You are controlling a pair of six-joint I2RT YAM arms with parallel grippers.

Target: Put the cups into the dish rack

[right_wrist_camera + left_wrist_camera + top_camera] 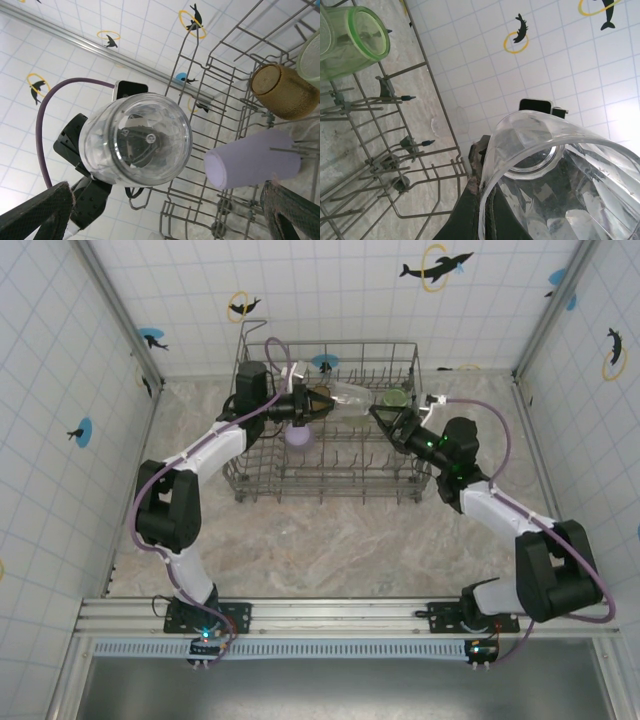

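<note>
The dish rack stands at the far middle of the table, close to the tiled far wall. Both arms reach over it, one from each side.

The left gripper is clenched on a clear cup and holds it by the wall at the rim. The cup is on its side in the air, above the far part of the rack. Its bottom points to the right, toward the right gripper. In the left wrist view the clear cup is very near the camera, and a dark finger presses against its rim from outside.

The right gripper is released. In the right wrist view its two fingers stand well apart at the lower corners. The bottom of the clear cup faces this camera, and the fingers do not touch it.

Other cups are already in the rack. The lavender cup stands upside down among the tines in the left part, on the near side of the left gripper. A green cup sits in the far right part, just beside the right gripper. In the right wrist view the amber cup is just beside the green one, with its bottom toward the camera. We cannot tell if these two touch.
</note>
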